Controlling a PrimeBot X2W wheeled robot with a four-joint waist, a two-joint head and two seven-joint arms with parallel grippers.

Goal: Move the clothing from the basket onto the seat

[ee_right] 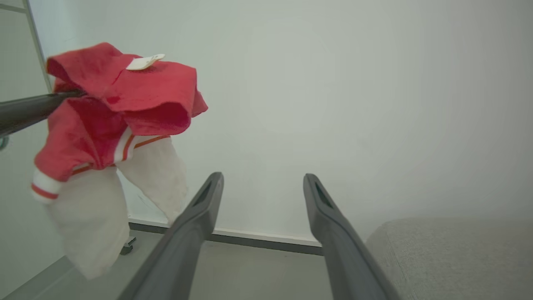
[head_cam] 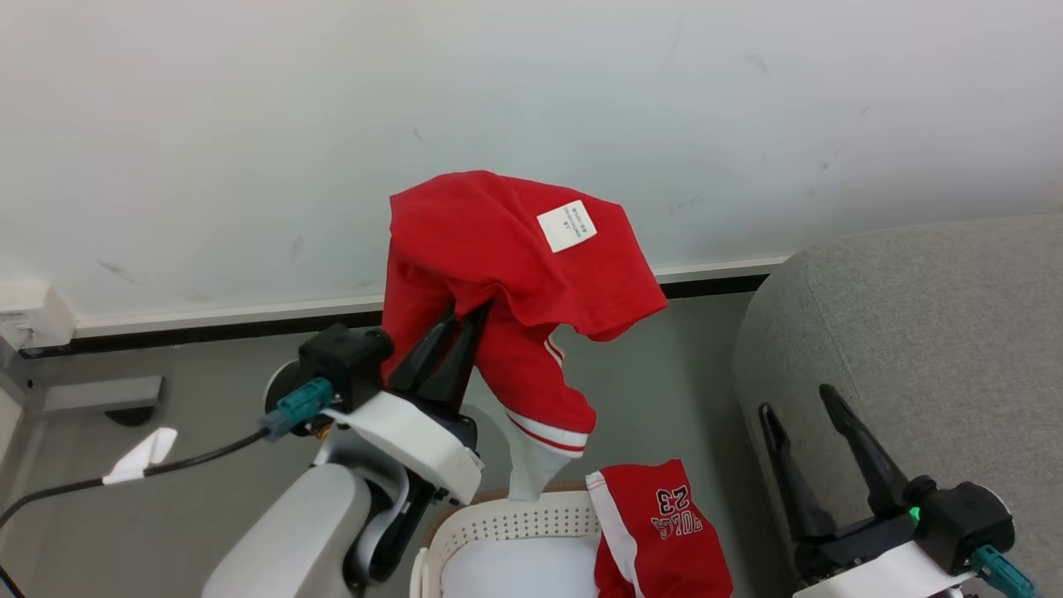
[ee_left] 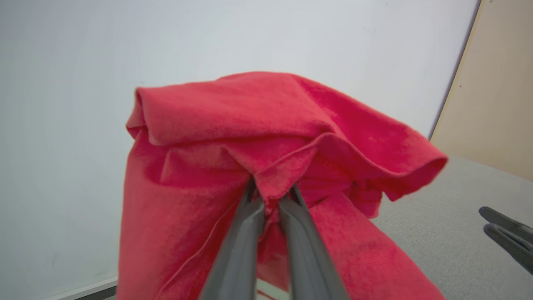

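While your left fingers (head_cam: 423, 355) pinch limp, light red top (head_cam: 498, 241) mid-fold, right fingers (head_cam: 868, 461) gape empty; grab soft shorts (head_cam: 664, 519) likewise.

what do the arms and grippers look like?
The left gripper and right gripper: two long dark tapered fingers, black body, white wrist cuff, teal connector. Pale grey left forearm, black cable carrying a white tag. A green light on the right.

red top (head_cam: 490, 241) hangs above cream basket (head_cam: 515, 519), red shorts (head_cam: 664, 531) drape its rim, beside grey seat (head_cam: 930, 332).
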